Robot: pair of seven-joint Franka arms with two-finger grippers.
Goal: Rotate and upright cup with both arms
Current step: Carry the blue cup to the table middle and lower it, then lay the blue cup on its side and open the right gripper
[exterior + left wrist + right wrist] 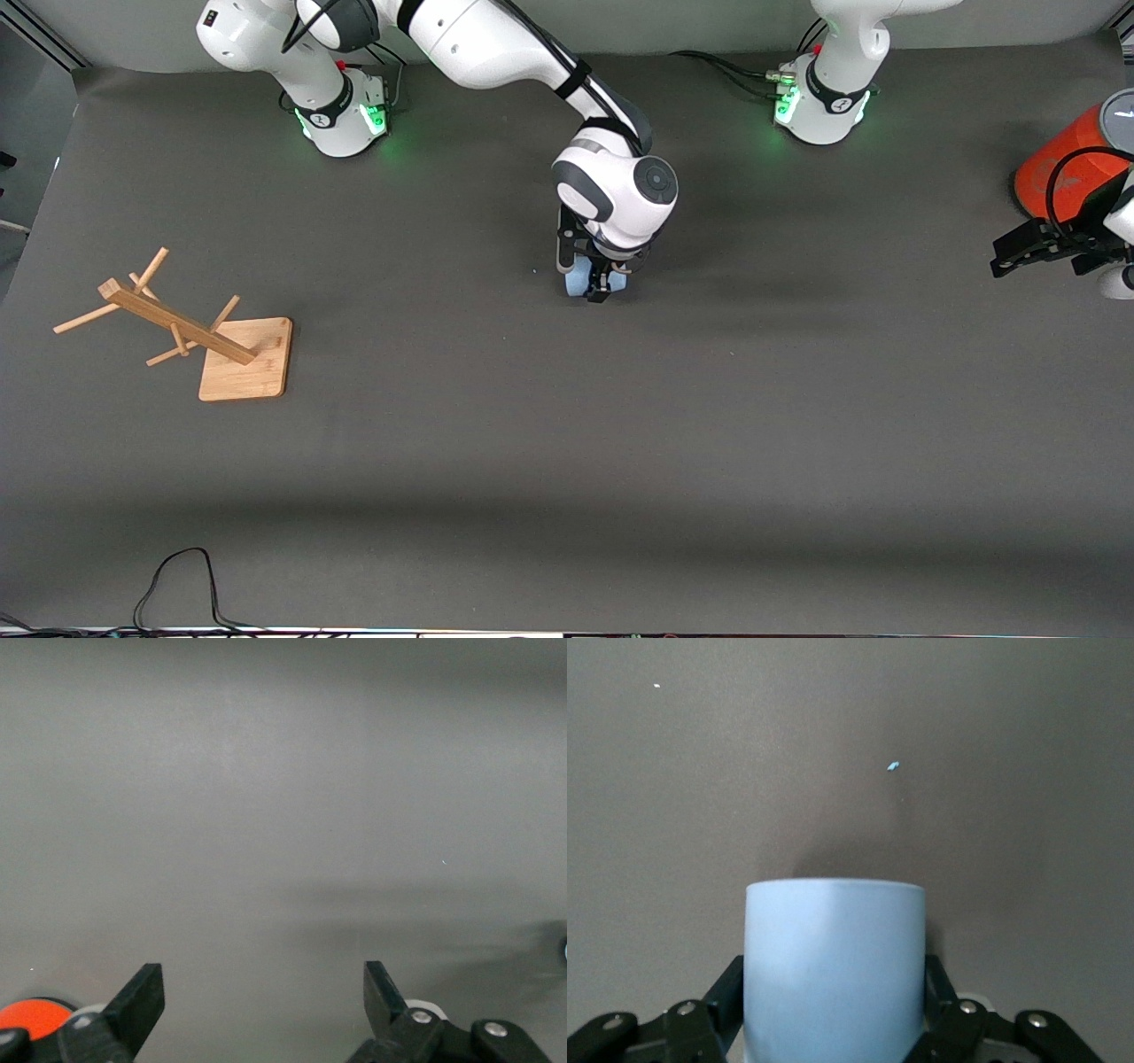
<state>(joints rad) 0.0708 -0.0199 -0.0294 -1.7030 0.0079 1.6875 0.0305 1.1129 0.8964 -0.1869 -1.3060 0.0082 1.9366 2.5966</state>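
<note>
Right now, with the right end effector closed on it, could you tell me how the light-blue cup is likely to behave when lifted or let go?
The light-blue cup looks like thin plastic, so probably light and fairly stiff. Its smooth matte wall may slip between the fingers of the right end effector if twisted. It seems to lie on its side on the table, so released it could roll.

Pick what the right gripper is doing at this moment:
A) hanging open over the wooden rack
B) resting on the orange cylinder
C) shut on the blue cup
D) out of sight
C: the right gripper has a finger on each side of the blue cup, mid-table in the front view.
</note>
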